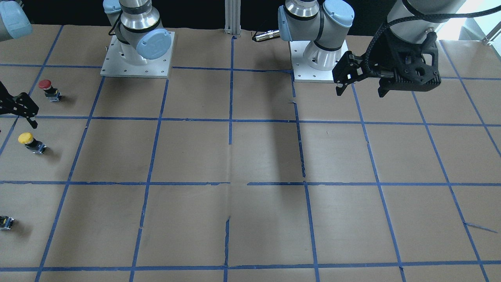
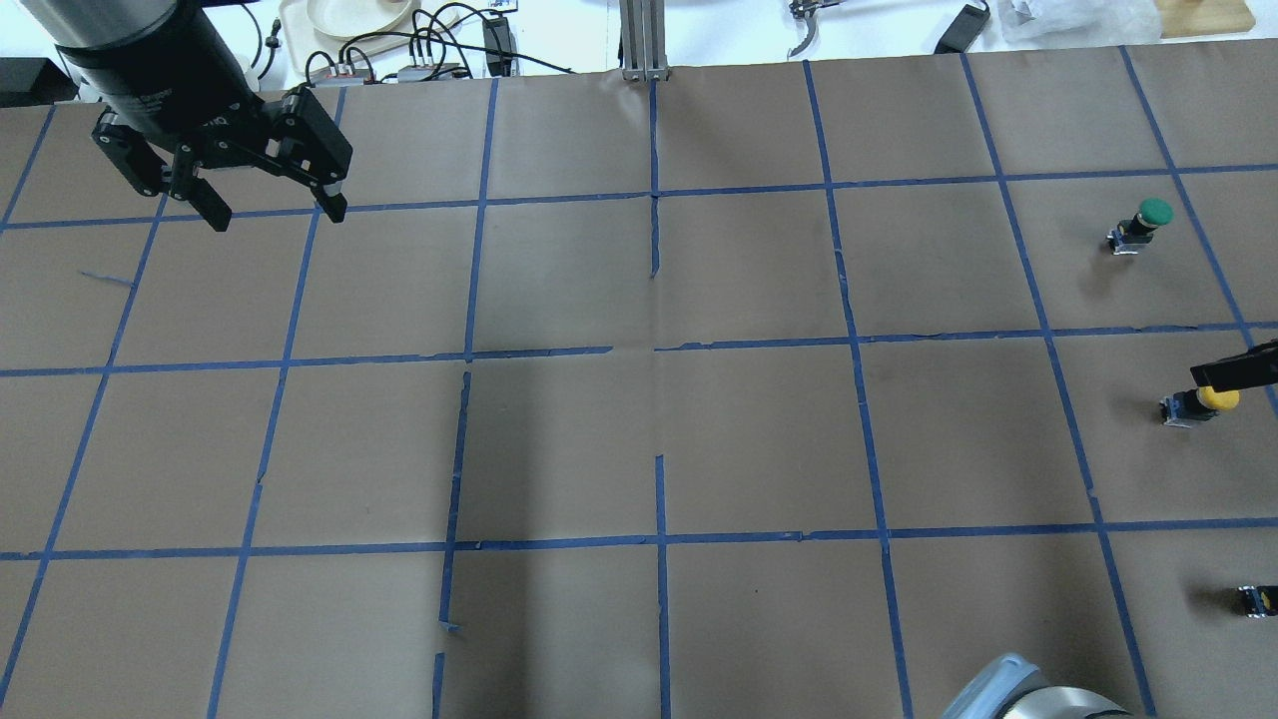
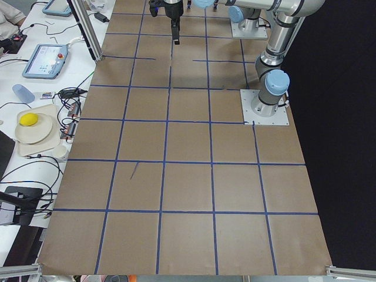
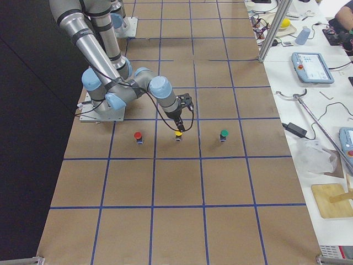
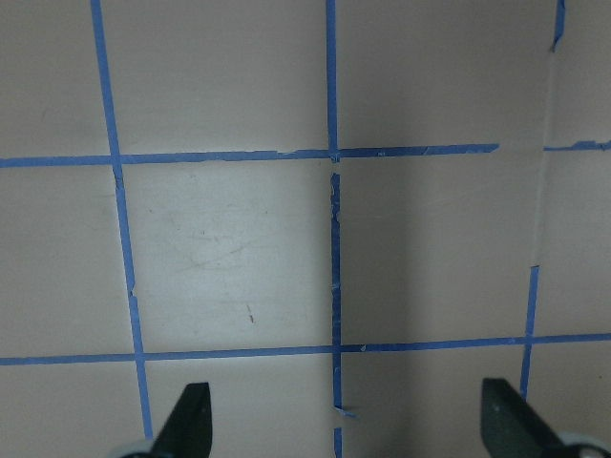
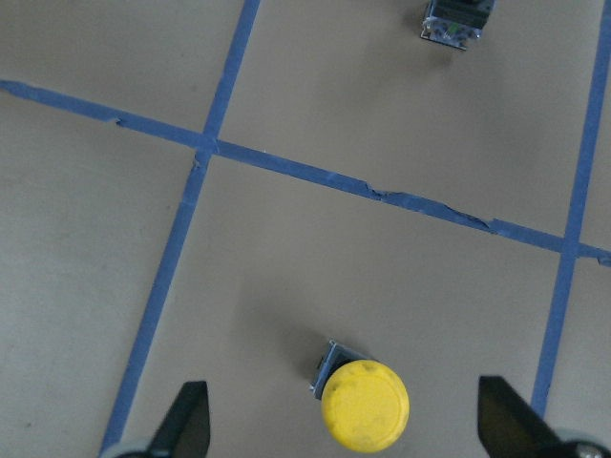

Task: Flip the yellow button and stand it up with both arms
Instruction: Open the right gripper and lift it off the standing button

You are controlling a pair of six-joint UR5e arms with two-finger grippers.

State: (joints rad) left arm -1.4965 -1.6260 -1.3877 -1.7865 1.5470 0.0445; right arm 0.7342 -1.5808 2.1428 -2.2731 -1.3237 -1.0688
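Note:
The yellow button point(image 6: 363, 408) stands cap up on the brown paper near the table's right end. It also shows in the front view point(image 1: 26, 139), the overhead view point(image 2: 1213, 399) and the right side view point(image 4: 178, 134). My right gripper point(image 6: 346, 425) is open and empty and hangs just above the button, with a fingertip on each side of it in the wrist view. It enters at the frame edge in the front view point(image 1: 21, 109) and in the overhead view point(image 2: 1238, 367). My left gripper point(image 2: 278, 218) is open and empty. It hangs high over the far left of the table point(image 1: 361, 93), over bare paper point(image 5: 344, 415).
A red button point(image 1: 46, 87) stands on the robot's side of the yellow one and a green button point(image 2: 1148, 215) on the far side. Another button's body point(image 6: 458, 19) shows at the right wrist view's top edge. Both arm bases point(image 1: 137, 58) point(image 1: 319, 58) sit at the robot's edge.

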